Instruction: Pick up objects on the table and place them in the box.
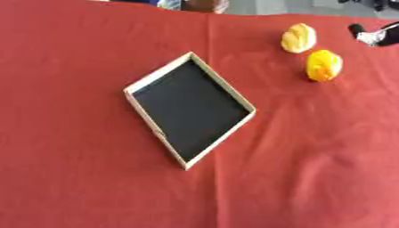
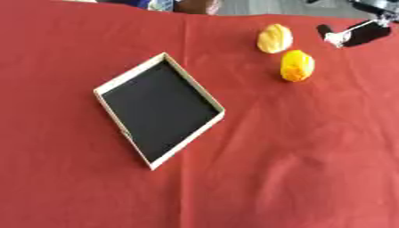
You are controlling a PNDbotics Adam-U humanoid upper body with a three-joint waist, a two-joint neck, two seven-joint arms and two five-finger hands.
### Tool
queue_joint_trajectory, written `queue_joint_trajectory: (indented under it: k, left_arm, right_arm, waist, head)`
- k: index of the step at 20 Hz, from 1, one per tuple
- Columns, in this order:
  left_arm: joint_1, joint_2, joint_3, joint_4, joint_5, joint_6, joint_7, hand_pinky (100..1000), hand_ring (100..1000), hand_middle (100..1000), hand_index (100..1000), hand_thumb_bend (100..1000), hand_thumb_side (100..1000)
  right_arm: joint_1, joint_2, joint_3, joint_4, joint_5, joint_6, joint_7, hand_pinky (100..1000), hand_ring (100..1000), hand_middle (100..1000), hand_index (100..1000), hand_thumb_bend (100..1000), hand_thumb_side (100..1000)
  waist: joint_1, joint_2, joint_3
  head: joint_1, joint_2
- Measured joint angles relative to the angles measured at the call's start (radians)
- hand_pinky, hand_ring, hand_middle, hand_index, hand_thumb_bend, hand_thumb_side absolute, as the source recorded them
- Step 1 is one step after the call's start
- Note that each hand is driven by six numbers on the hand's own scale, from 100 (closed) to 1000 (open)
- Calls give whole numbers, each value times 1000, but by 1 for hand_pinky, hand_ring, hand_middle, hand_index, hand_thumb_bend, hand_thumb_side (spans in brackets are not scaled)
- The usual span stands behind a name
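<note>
Reach phase: my right hand point(image 2: 355, 34) enters at upper right, fingers' state unclear, near two yellow objects point(image 2: 297, 65) on the red surface point(image 1: 311, 169) w/ box point(image 1: 189, 110) empty; next I must close in & grasp one.

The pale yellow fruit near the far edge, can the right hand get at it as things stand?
Probably yes. The right hand sits just right of the pale yellow fruit, with only bare red cloth between them. The brighter yellow fruit lies nearer the robot, off that path.
</note>
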Motion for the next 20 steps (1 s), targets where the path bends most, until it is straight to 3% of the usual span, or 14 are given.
queue_joint_trajectory:
  k: [10, 20]
  left_arm:
    - [-2, 0, 0, 0, 3, 3, -4, 819, 700, 828, 890, 109, 634]
    - [-4, 0, -5, 0, 10, 5, -6, 819, 700, 830, 889, 103, 645]
  right_arm:
    - [11, 0, 33, -51, 26, 79, 80, 962, 1000, 862, 916, 100, 278]
    - [58, -3, 60, -65, 118, 126, 60, 977, 1000, 860, 958, 100, 291]
  waist:
    - [-5, 0, 3]
    - [-10, 0, 7]
  head:
    - [0, 0]
    - [2, 0]
